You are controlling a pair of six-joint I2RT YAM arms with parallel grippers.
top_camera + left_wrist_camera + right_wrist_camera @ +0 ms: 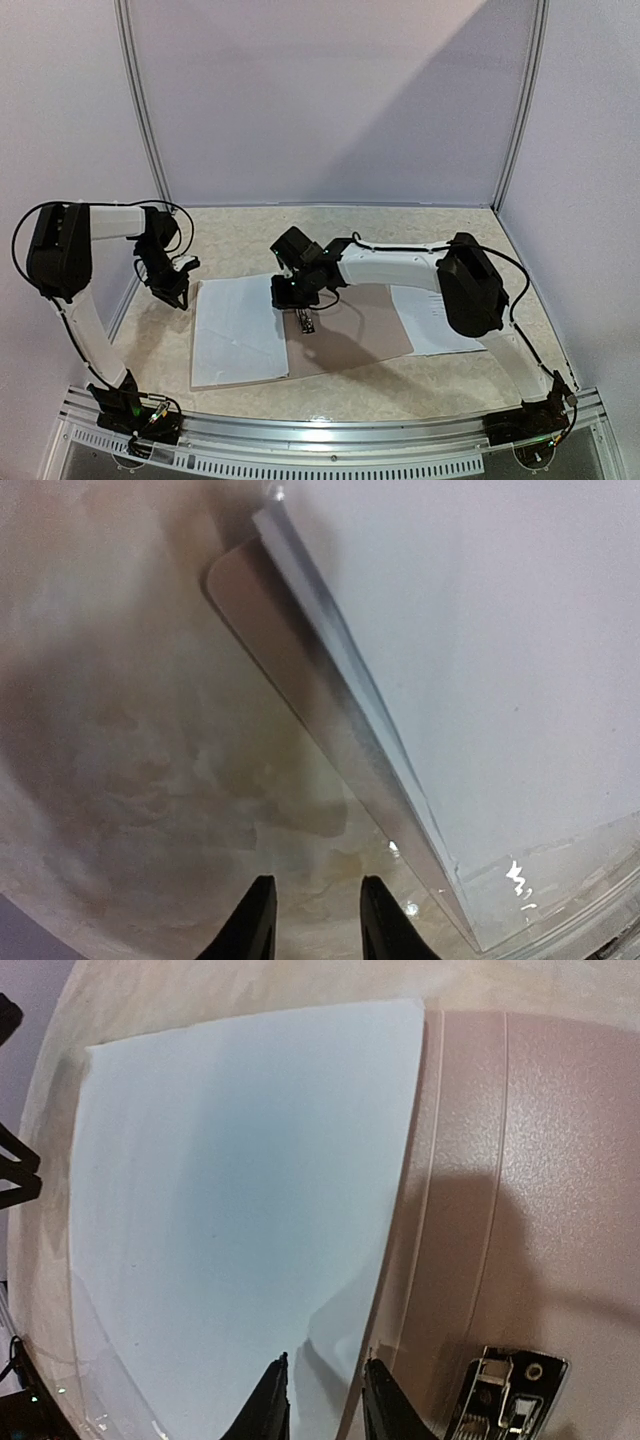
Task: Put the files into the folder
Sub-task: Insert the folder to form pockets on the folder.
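Overhead view: the folder [360, 335] lies open and flat at the middle of the table [400, 385], its metal clip [305, 321] exposed near the central crease. A stack of files [240, 330], blank side up, covers the folder's left half and stops just short of its near edge; a further printed sheet [435, 320] lies at the folder's right edge, partly hidden by the right arm. The left gripper [172, 290] hangs just beyond the stack's far left corner. The right gripper [298, 300] hangs over the folder's crease, beside the clip. Left wrist view: the left gripper [315, 925] has its two fingers a small gap apart above bare table, holding nothing; a rounded tan folder corner [235, 590] projects from under the white stack [480, 650]. Right wrist view: the right gripper [325, 1405] likewise has a narrow gap between its fingers and grips nothing, poised over the stack's right edge [240, 1180], with the brown folder [540, 1160] and its clip [505, 1400] to the right.
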